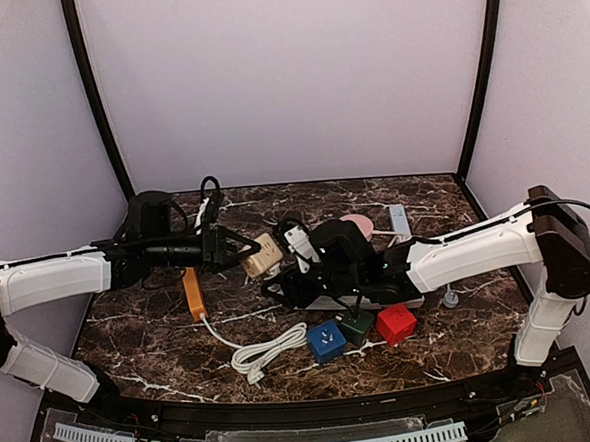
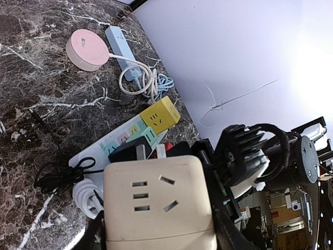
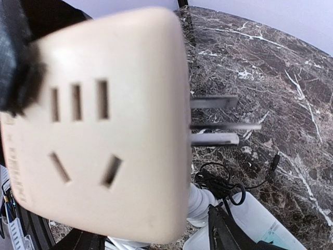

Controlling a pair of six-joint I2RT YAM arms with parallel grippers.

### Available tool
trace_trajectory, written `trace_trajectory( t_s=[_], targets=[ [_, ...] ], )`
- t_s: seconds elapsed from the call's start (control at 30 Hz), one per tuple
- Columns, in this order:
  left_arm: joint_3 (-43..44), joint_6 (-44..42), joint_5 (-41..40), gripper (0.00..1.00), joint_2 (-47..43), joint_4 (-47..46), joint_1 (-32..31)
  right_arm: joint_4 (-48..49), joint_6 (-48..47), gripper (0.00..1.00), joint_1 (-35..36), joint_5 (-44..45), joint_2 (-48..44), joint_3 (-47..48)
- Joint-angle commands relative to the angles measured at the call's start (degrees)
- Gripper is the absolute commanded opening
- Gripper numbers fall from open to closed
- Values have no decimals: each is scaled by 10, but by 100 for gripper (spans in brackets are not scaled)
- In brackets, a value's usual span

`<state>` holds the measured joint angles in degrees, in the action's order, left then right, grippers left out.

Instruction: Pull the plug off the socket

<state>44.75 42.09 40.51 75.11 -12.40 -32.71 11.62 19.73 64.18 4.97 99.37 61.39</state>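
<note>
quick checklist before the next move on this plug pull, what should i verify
1. Left gripper clamped on the beige plastic cube socket: ok.
2. The cube's three metal prongs bare, out of any outlet: ok.
3. Slots on the cube's front face empty: ok.
4. Right gripper holding something: cannot tell.
5. Cube apart from the long white power strip: ok.
</note>
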Motion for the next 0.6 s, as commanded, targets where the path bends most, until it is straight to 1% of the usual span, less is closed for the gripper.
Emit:
trace_trajectory(
  t_s=[0.0,0.2,0.43,0.53,0.57],
  targets=[
    [10,8,22,1,-22,-49,-2,18,14,58,3,9,16,13],
    [9,6,23,1,-23,-41,-2,60,-4,51,3,4,12,10],
    [7,11,23,1,-20,-43,-2,109,-22,30,5,-2,9,5],
    [7,10,25,1,-16,-42,-2,114,-24,5,6,6,11,8],
    [8,6,25,1,-13,-41,-1,115,-24,0,6,9,10,9]
  ],
)
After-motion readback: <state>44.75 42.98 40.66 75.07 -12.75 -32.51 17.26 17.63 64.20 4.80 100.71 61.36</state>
